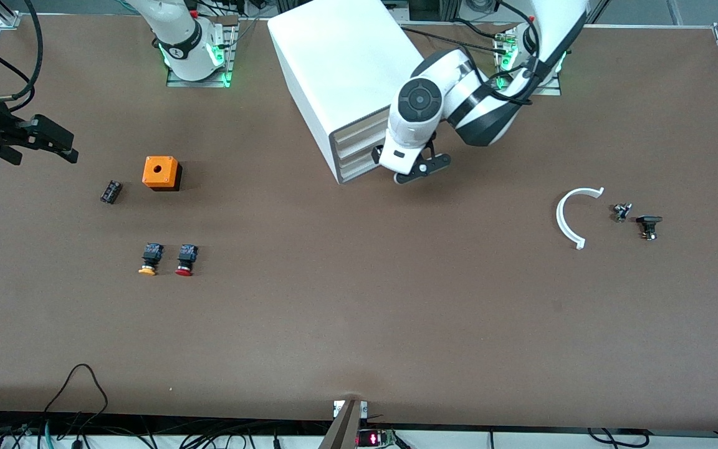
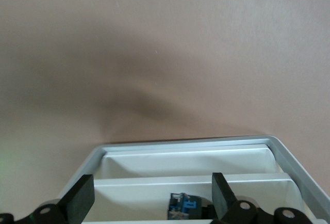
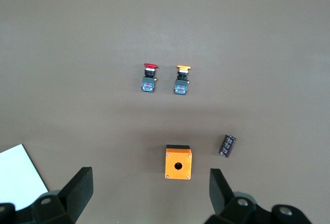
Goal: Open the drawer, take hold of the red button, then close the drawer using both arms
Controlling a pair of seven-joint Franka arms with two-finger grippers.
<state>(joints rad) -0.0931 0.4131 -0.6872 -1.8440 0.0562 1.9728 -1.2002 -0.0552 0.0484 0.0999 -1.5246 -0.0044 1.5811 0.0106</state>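
Note:
The white cabinet (image 1: 340, 56) stands between the arms' bases, its three drawer fronts (image 1: 354, 151) facing the front camera. My left gripper (image 1: 412, 171) hangs at those fronts, open and empty. In the left wrist view the gripper (image 2: 151, 198) is over a white drawer tray (image 2: 191, 158) that holds a black-and-blue button body (image 2: 183, 206); its cap is hidden. A red-capped button (image 1: 184, 260) lies on the table toward the right arm's end, also in the right wrist view (image 3: 149, 77). My right gripper (image 1: 47, 138) is open and empty above that end (image 3: 149, 193).
An orange cube box (image 1: 161, 173) with a round hole, a yellow-capped button (image 1: 149, 259) and a small black cylinder (image 1: 110, 191) lie near the red button. A white curved piece (image 1: 569, 218) and two small dark parts (image 1: 622, 212) (image 1: 649, 226) lie toward the left arm's end.

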